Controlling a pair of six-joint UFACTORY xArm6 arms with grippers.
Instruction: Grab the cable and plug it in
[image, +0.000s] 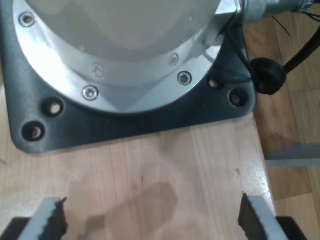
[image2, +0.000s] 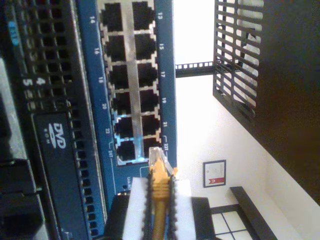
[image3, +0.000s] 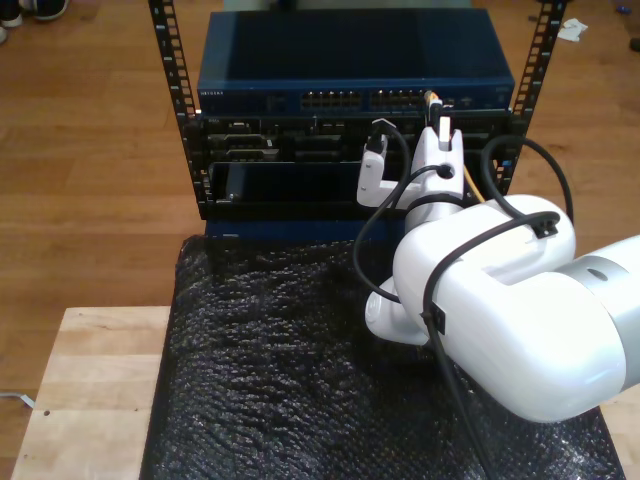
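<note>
Exterior view, from its left to its right: bare wooden floor, then the rack with the blue network switch on top and darker units beneath, a black bubble-wrap sheet spread in front, and at the right the white arm reaching up to the switch's port row. My second gripper sits at the right-hand port block with the cable pinched upright between its pads.

In the second wrist view the pads are closed tight on the cable, just behind the clear plug, whose tip is very near the lowest ports of the switch but, as far as I can judge, not yet seated.

My first gripper hangs over a wooden tabletop beside a black base plate; its jaws stand wide apart and hold nothing.

The cable looks light and limp along its length, so it should bend anywhere it is unsupported; only the plug and its moulded boot seem stiff. Holding right behind the plug, as now, seems the sound place: further back the plug would droop. The jacket looks smooth, and the plug's latch tab is likely fragile, so a push wants to be straight into the port.
</note>
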